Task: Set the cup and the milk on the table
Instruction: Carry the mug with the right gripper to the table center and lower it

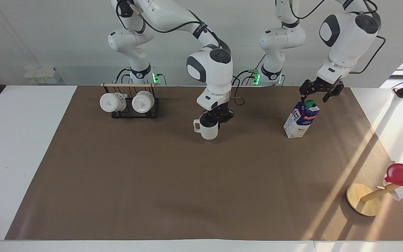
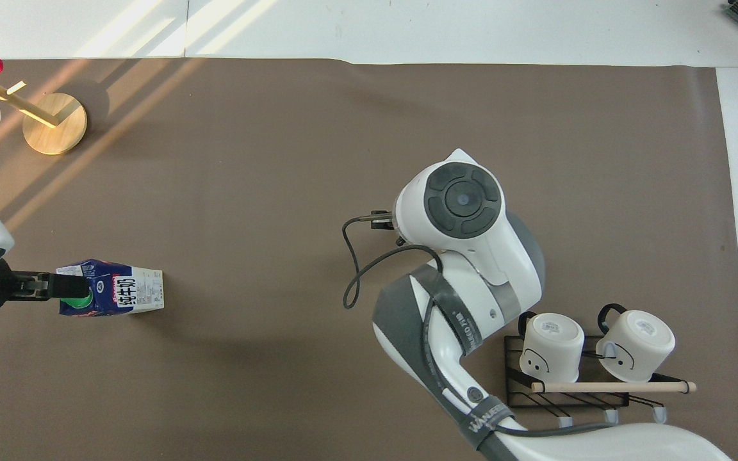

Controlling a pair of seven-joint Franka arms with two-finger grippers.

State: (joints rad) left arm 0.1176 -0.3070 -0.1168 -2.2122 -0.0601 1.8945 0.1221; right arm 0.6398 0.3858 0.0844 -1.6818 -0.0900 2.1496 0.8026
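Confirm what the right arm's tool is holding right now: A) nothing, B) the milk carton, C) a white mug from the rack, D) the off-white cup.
D: the right tool grips the rim of the off-white cup, while the milk carton stands apart under the left tool.

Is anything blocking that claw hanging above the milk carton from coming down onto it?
Nothing visible does. The left claw hangs right over the milk carton, its fingers spread beside the green cap, with only air between them. The carton stands alone on the brown mat.
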